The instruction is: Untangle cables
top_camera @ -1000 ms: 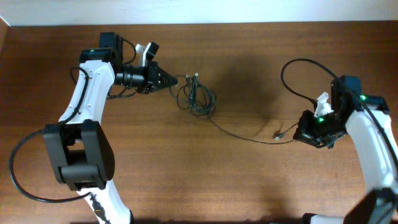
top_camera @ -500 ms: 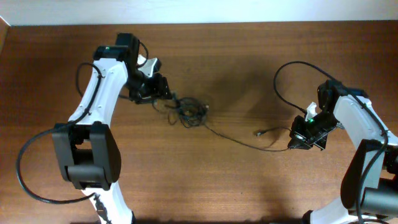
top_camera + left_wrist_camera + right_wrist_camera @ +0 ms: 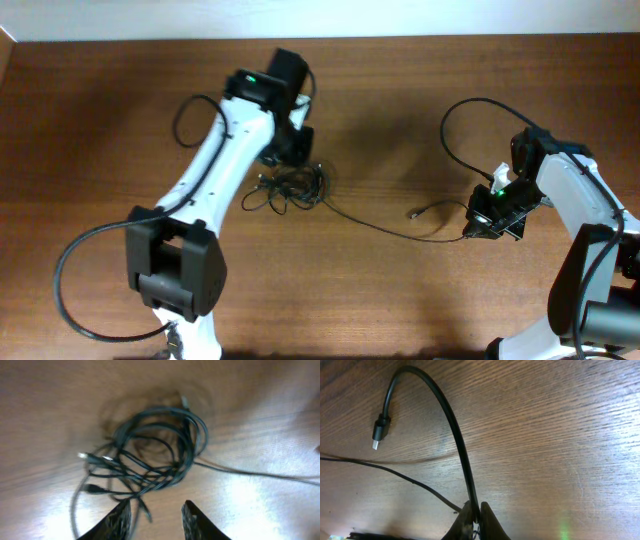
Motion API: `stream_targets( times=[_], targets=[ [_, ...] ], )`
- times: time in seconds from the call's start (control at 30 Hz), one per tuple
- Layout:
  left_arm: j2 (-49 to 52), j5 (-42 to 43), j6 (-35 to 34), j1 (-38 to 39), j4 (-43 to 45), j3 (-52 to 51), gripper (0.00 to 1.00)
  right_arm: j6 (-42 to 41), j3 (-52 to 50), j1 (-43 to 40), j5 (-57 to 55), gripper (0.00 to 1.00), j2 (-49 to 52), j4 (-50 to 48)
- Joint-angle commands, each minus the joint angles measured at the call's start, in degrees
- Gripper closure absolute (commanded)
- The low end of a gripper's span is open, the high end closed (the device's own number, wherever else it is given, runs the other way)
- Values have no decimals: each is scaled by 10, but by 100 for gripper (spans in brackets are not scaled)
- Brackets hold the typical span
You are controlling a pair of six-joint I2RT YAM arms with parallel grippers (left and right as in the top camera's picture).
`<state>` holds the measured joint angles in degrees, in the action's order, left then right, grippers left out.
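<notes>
On the brown wooden table (image 3: 100, 120) the cables (image 3: 295, 187) lie as one small knot a little left of the middle, directly under the left gripper (image 3: 156, 512). Its fingers stand apart above the knot and nothing is between them. From the knot one long wire (image 3: 380, 224) runs over the table toward the right side. There the right gripper (image 3: 476, 510) is closed tightly on a short strand (image 3: 452, 425), which bends up in an arc and ends in a small plug (image 3: 379, 435) lying on the wood. I judge these wires to be very light, soft and a little springy: they keep their loops and will slide easily on the smooth table, so a pull on one end may drag the whole knot instead of opening it. They are thin, so a hard pull could damage a plug. A good place to take hold seems to be an outer loop of the knot, or just behind a plug. No brand, label or writing can be read anywhere.
</notes>
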<state>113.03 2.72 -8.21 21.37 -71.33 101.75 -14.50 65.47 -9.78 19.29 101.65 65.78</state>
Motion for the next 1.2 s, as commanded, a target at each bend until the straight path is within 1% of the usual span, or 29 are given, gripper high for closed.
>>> stream_targets(
  times=[0.0,0.07,0.13,0.17,0.23,0.27,0.3,0.33,0.4,0.43,0.5,0.53,0.6,0.63,0.67,0.77,0.8,0.83,0.87,0.9,0.93,0.97,1.0,1.03,1.07,1.13,1.17],
  targets=[
    [-4,-8,-1,24,54,-61,64,6,3,-4,-7,94,2,-2],
    [-4,-8,-1,33,109,-102,64,6,3,-4,-7,94,2,-2],
    [-3,-8,-1,37,159,-135,60,6,3,-4,-7,94,2,-2],
    [-3,-8,-1,37,181,-150,61,6,3,-4,-7,94,2,-2],
    [-3,-8,-1,37,214,-178,71,6,3,-4,-7,94,2,-2],
    [-3,-8,-1,37,224,-189,73,6,3,-4,-7,94,2,-2],
    [-3,-8,-1,37,231,-198,78,6,3,-4,-7,94,2,-2],
    [-3,-8,-1,37,239,-207,81,6,3,-4,-7,94,2,-2],
    [-3,-8,-1,37,244,-211,83,6,3,-4,-7,94,2,-3],
    [-3,-8,-1,37,244,-211,82,6,3,-4,-8,94,2,-5],
    [-3,-8,-1,34,255,-210,75,6,3,-4,-13,94,2,-22],
    [-3,-7,-1,34,262,-210,74,6,3,-4,-19,94,2,-30],
    [-3,16,-1,34,268,-211,67,6,3,-4,-20,94,2,-42],
    [-3,27,-1,34,267,-212,64,6,3,-4,-20,91,2,-46],
    [-3,35,-1,37,268,-219,63,6,3,-4,-20,90,2,-48],
    [-3,35,-1,37,288,-244,65,6,3,-4,-20,89,2,-52],
    [-3,35,-1,37,299,-252,67,6,3,-4,-20,89,2,-52],
    [-3,35,-1,37,308,-259,82,6,3,-4,-20,89,2,-52],
    [-3,35,-1,37,309,-259,92,6,3,-4,-18,74,2,-52],
    [-3,35,-1,37,310,-258,97,6,3,-3,-8,54,2,-53],
    [-3,35,-1,35,310,-254,100,6,3,-3,36,22,2,-59],
    [-3,35,-1,33,309,-250,100,6,6,-3,66,18,2,-60],
    [-3,35,-1,31,301,-237,100,9,9,-3,86,18,2,-53],
    [-4,35,-1,30,292,-226,100,32,10,-3,119,18,2,-46],
    [-8,40,-1,27,274,-206,100,78,10,-3,181,17,2,-33],
    [-16,64,-1,23,257,-183,100,114,10,-3,233,16,2,-16],
    [-22,93,1,20,250,-170,100,122,10,-3,250,16,2,-12]
  ],
)
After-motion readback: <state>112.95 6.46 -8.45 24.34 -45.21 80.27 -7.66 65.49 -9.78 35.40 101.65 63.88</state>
